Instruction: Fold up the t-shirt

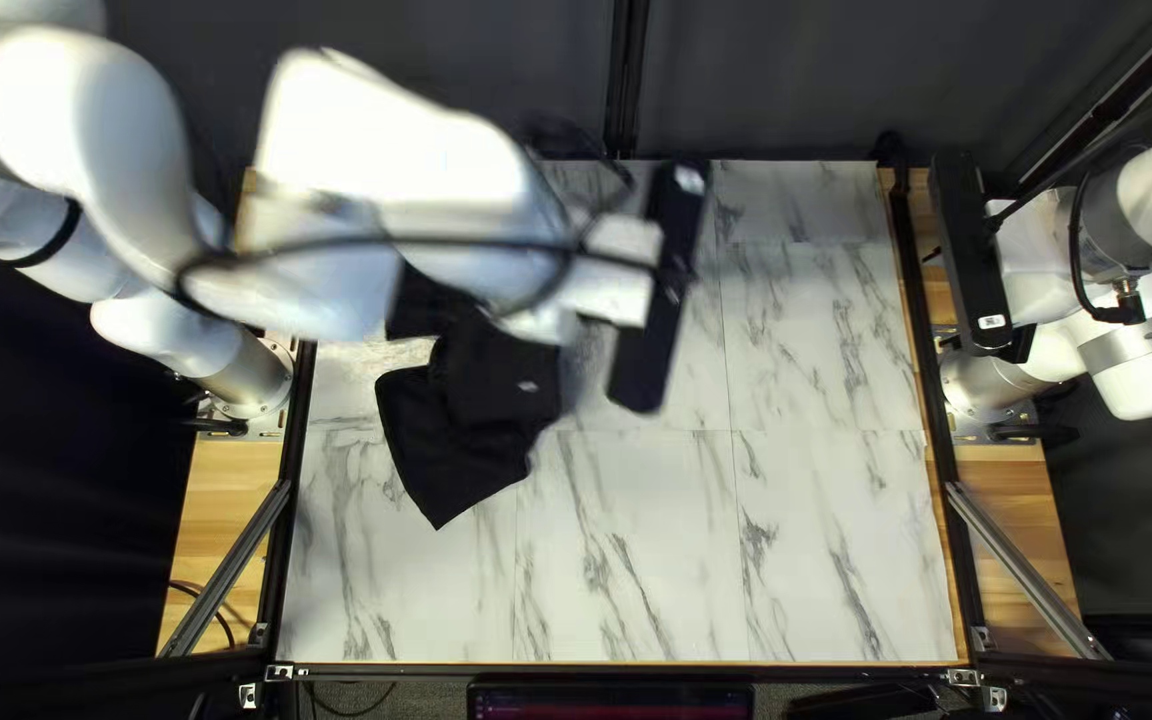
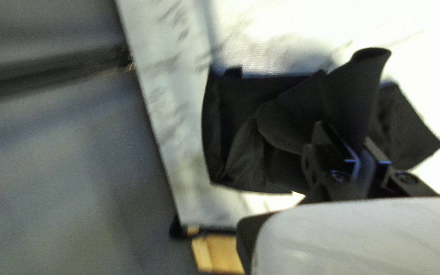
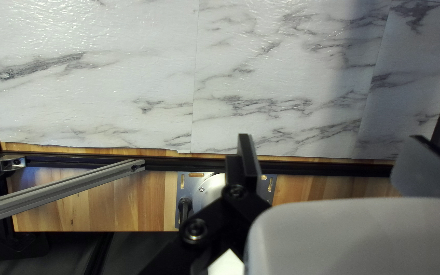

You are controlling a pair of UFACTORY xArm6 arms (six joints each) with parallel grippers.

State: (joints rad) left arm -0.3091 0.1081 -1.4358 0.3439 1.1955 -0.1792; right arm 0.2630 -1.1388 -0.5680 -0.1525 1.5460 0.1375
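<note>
T-shirt black, rumpled, bunched in folds; left gripper pinching it, right gripper released wide.

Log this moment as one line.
left gripper: shut on black shirt, part lifted | shirt: bunched, not folded | right gripper: open, empty, near table's right edge
</note>
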